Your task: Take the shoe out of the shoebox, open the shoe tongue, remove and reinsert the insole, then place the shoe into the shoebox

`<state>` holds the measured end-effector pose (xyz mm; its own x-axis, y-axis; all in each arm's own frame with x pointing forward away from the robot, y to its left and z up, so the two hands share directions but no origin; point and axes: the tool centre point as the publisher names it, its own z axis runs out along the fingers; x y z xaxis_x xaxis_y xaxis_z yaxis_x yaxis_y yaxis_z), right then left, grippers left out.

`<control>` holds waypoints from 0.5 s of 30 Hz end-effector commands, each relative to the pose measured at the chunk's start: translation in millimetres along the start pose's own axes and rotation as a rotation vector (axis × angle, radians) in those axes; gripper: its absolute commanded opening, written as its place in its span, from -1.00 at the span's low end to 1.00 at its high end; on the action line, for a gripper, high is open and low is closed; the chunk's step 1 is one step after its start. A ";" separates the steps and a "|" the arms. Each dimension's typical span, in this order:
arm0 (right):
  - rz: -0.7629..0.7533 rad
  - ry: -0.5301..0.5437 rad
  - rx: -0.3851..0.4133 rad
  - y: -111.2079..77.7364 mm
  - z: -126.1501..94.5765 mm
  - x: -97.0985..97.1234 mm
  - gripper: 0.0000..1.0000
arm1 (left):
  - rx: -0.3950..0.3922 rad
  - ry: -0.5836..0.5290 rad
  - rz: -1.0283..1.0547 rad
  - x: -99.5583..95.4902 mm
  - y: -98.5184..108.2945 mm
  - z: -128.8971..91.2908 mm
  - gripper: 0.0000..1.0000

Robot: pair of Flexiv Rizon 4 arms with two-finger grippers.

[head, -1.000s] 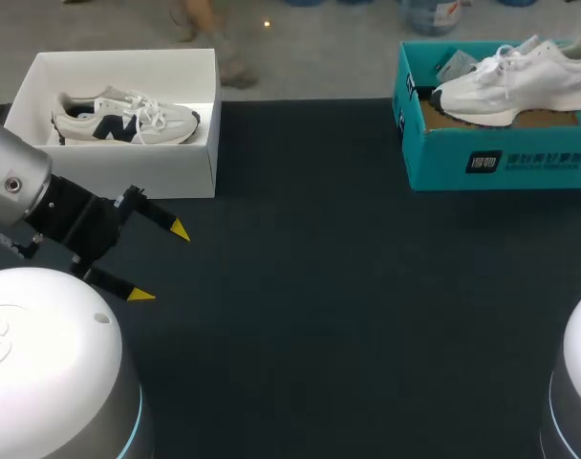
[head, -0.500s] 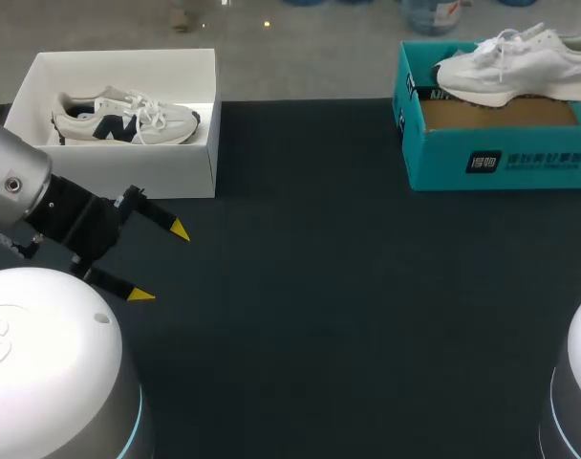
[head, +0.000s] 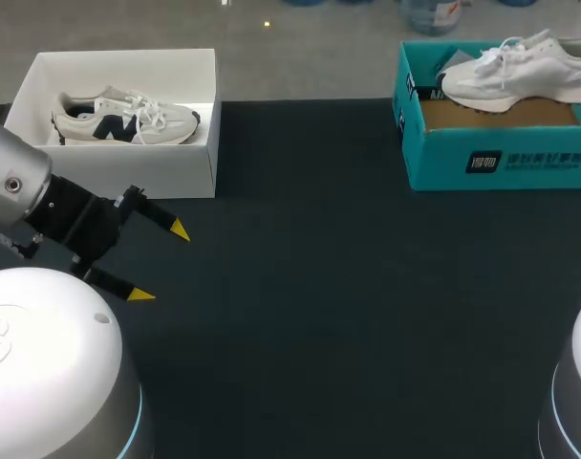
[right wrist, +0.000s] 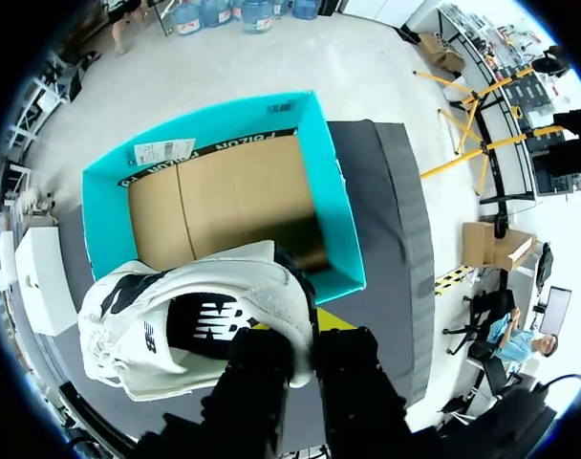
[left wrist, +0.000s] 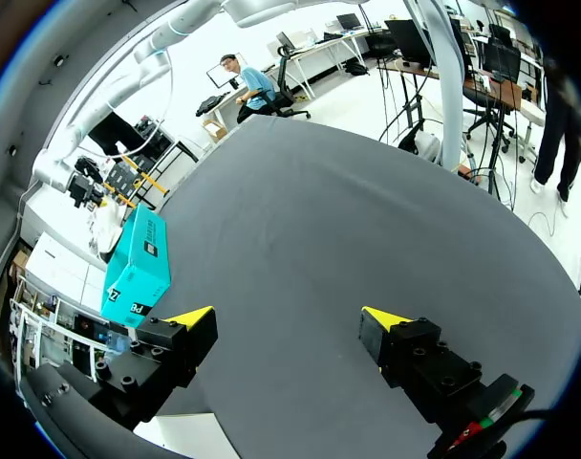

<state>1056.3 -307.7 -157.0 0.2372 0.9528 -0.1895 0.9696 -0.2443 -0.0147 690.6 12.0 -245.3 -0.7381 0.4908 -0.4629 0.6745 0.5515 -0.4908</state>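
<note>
Holding shoe (head: 525, 72) by its heel in clenched right gripper (right wrist: 305, 323), above teal box's (head: 501, 158) rim. Hovering with left gripper (head: 160, 263) spread wide, well above table (head: 348, 287), near white box's (head: 176, 177) front wall. Wide dark cloth between boxes

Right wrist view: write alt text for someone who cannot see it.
The right gripper grips a white shoe by its heel, held over an open teal shoebox whose visible brown cardboard floor is bare. The box sits on a dark table.
</note>
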 end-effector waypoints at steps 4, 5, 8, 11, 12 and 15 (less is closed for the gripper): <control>0.044 -0.005 -0.032 7.6 10.6 -2.2 -1.00 | -0.002 0.002 0.000 0.4 -0.5 -0.4 1.00; 0.050 -0.010 -0.038 9.0 12.5 -1.9 -1.00 | -0.002 0.002 0.000 0.4 -0.5 -0.4 1.00; 0.059 -0.009 -0.049 14.5 16.8 0.0 -1.00 | -0.002 0.002 0.000 0.4 -0.5 -0.4 1.00; 0.061 -0.011 -0.059 20.1 19.8 3.5 -1.00 | -0.002 0.002 0.000 0.4 -0.5 -0.4 1.00; 0.061 -0.012 -0.061 21.4 20.7 4.7 -1.00 | -0.002 0.002 0.000 0.4 -0.5 -0.4 1.00; 0.061 -0.011 -0.068 25.4 24.1 8.0 -1.00 | -0.002 0.002 0.000 0.4 -0.5 -0.4 1.00</control>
<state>1078.2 -312.0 -179.6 0.2956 0.9347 -0.1975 0.9553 -0.2883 0.0653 690.6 12.0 -245.3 -0.7381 0.4908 -0.4629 0.6746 0.5514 -0.4908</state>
